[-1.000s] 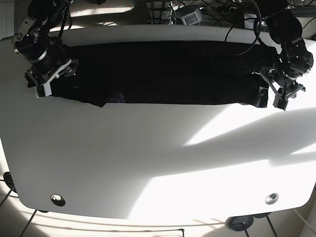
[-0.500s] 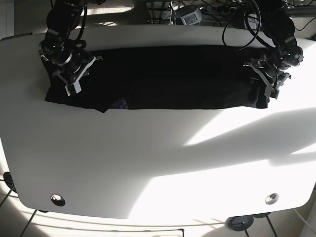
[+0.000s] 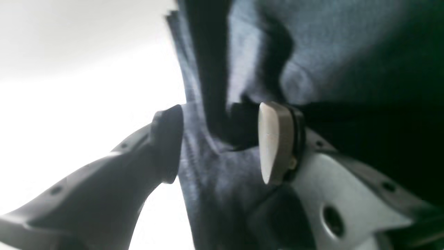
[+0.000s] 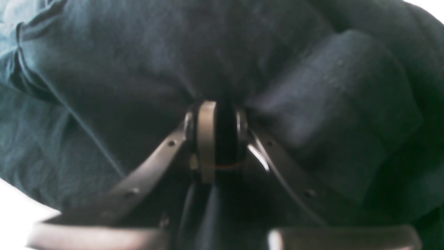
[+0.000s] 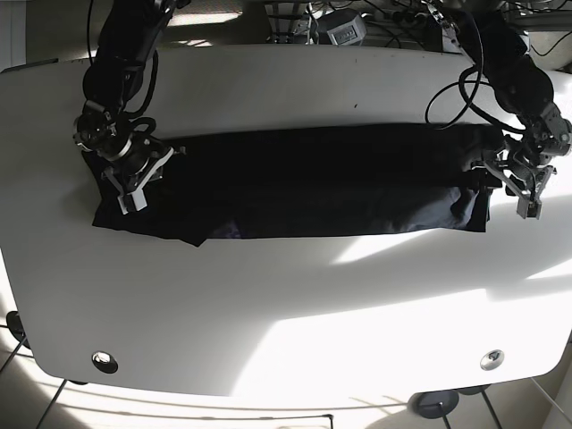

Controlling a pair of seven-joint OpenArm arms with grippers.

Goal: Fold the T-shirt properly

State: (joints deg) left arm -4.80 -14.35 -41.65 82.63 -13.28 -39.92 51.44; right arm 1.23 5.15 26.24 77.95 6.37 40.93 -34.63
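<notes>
The black T-shirt [image 5: 313, 183] lies as a long flat band across the far half of the white table [image 5: 286, 304]. My right gripper [image 5: 134, 183] is at its left end. In the right wrist view that gripper [image 4: 222, 135] is shut, with dark T-shirt [image 4: 138, 52] cloth pinched between the pads. My left gripper [image 5: 523, 192] is at the band's right end. In the left wrist view its fingers [image 3: 274, 146] stand apart, so the gripper [image 3: 220, 142] is open astride a ridge of T-shirt [image 3: 329, 52] fabric beside the hem.
Two metal grommets [image 5: 105, 361] [image 5: 492, 359] sit near the table's front corners. Cables and a grey device [image 5: 340, 27] lie behind the far edge. Bright sunlight patches cover the front right of the tabletop.
Both arms have come toward the table's front, and the T-shirt band has slid with them, away from the far edge. The left gripper has also shifted outward to the right.
</notes>
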